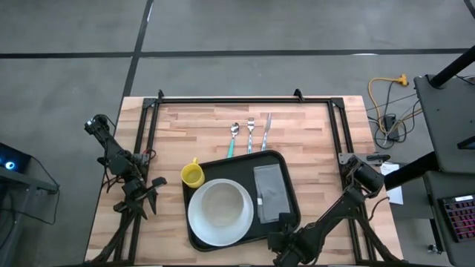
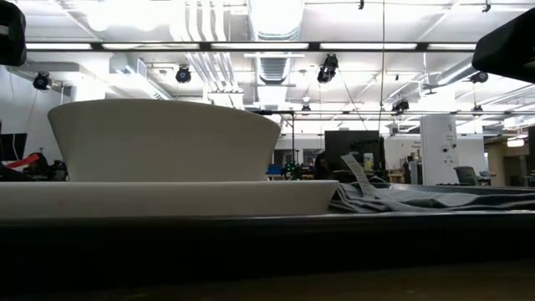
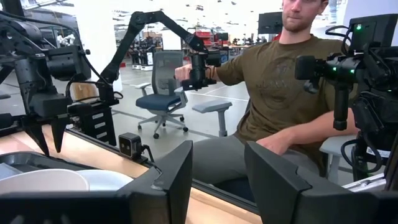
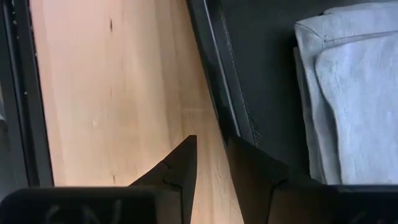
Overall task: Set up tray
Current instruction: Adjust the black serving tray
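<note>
Tray on the table, right gripper at its near right corner

The left gripper waits at the table's left edge, well apart from the tray, fingers apart; a yellow cup sits in the tray's far left corner; the tray also holds a white plate with a bowl and a grey napkin; the right gripper hovers at the tray's rim, fingers slightly apart, one over wood, the other over the rim.

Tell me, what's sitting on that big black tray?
On the tray sits a white plate with a white bowl on it, and beside them a folded grey napkin and a yellow cup. What lies under the plate and napkin is covered.
</note>
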